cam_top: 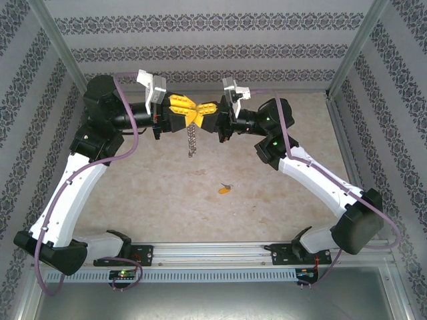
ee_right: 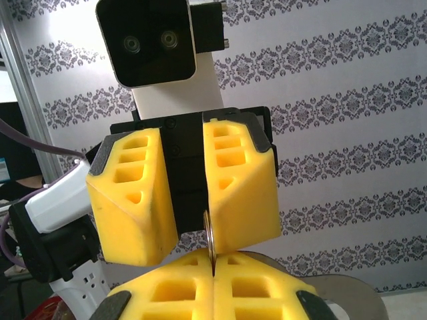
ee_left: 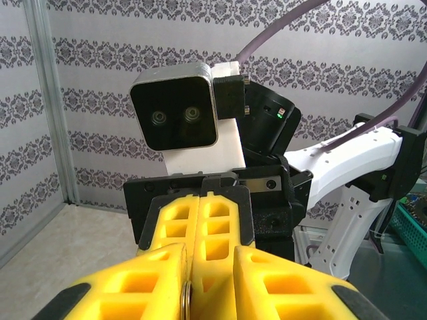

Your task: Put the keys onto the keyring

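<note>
Top cam: L gripper [cam_top: 189, 111] & R gripper [cam_top: 203, 113] meet tip-to-tip in mid-air over the table [cam_top: 280, 200]. A metal chain dangles below them as a thin, jagged grey string. A yellow tag [cam_top: 224, 189] lies apart on the mottled beige top. R wrist cam adds the keyring [ee_right: 209, 240], thin silvery wire seen edge-on, pinched betw R's closed, blocky yellow fingers [ee_right: 253, 273]. L's fingers [ee_right: 133, 200] gape partway, ring just beside one, not clamped.
</note>
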